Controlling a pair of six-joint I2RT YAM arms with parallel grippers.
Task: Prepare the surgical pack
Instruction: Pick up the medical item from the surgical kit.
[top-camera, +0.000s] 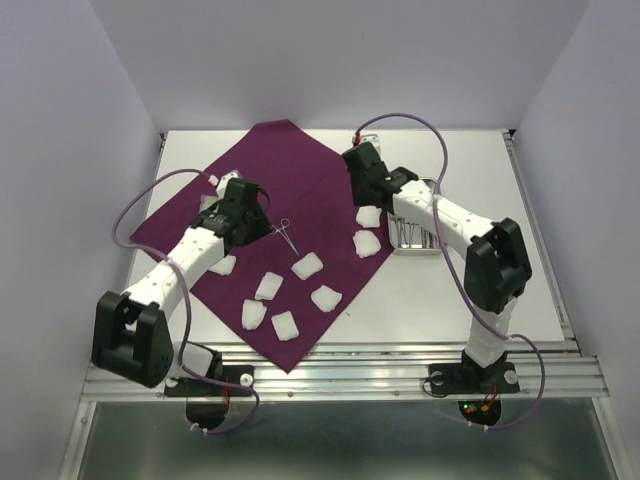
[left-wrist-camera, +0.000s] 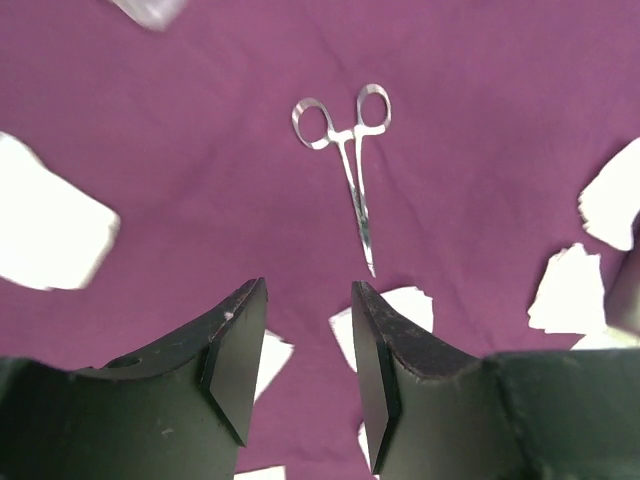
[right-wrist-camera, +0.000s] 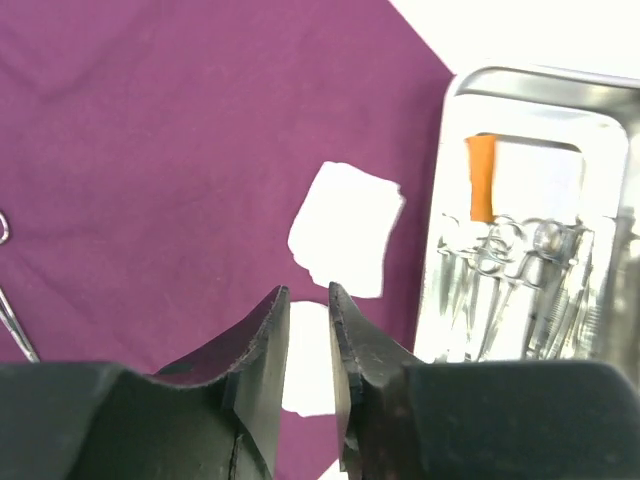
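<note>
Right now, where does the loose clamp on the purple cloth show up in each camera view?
Top view: the clamp lies near the middle of the cloth, left of frame centre.
Left wrist: clamp at upper centre, rings farthest, tip toward the open left gripper.
Right wrist: only a sliver of the clamp at the left edge.
Shared landmark: the purple cloth under it.

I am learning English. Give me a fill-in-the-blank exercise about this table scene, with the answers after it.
The cloth under the gauze pads is ___ in colour. The forceps lie on it, straight ahead of the ___ claw. The steel tray holds an ___ strip.
Missing words: purple; left; orange.
</note>
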